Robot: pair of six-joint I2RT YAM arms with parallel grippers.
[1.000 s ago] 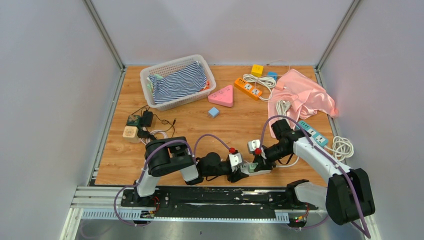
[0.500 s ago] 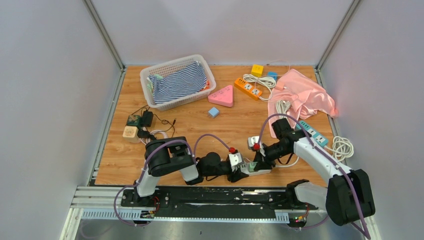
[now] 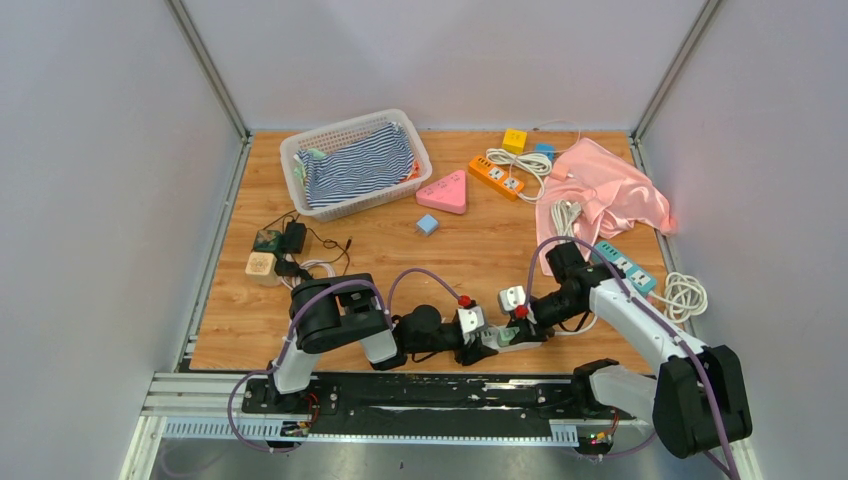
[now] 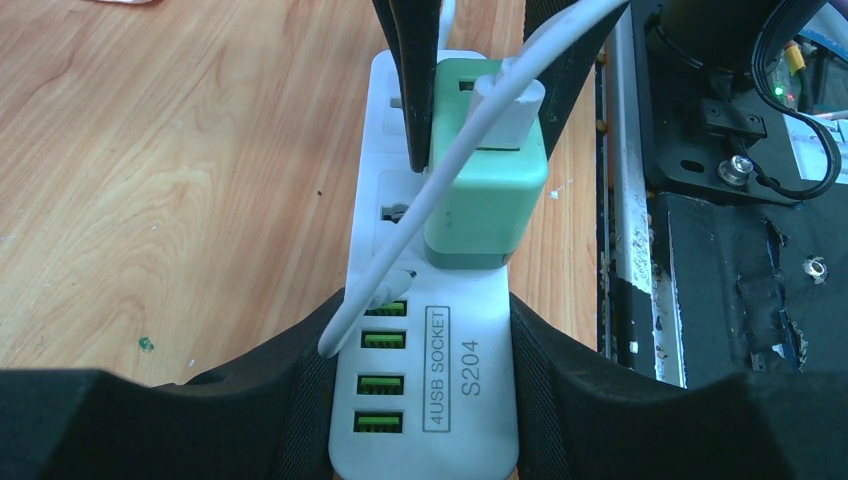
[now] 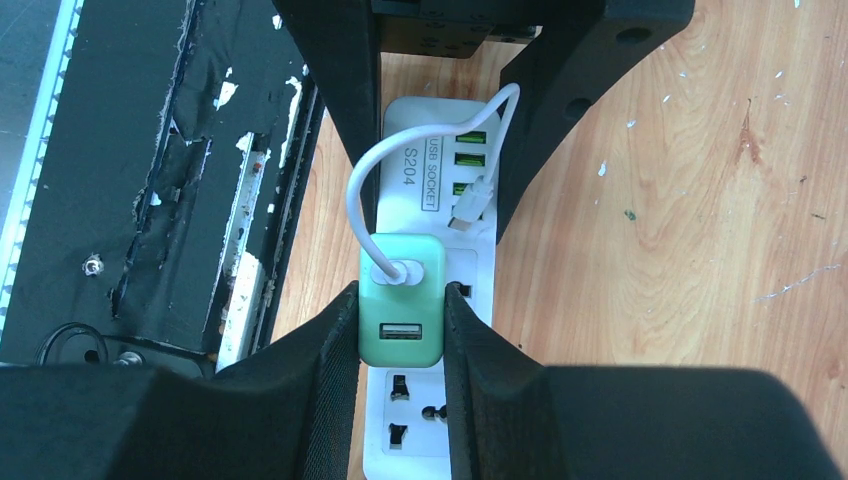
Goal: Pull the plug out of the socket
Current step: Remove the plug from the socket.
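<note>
A pale wooden worktop (image 3: 400, 265) sits inside grey walls, and the action is at its near edge, just beside the black base rail (image 3: 400, 395). There the white power strip (image 4: 470, 370) lies flat, with the green charger plug (image 5: 400, 345) seated in it. The left end effector (image 4: 425, 340) stands partly open, clamped across the strip's USB end. The right end effector (image 5: 400, 310) is closed tight on the plug's two sides. To my eye the pull should go straight away from the strip's face, without rocking, while the left presses down. The short white cable (image 5: 365, 180) loops from the plug to a loose end lying over the strip. The basket (image 3: 300, 150), pink cloth (image 3: 610, 190) and orange power strip (image 3: 497, 177) lie well apart, out of the way.
</note>
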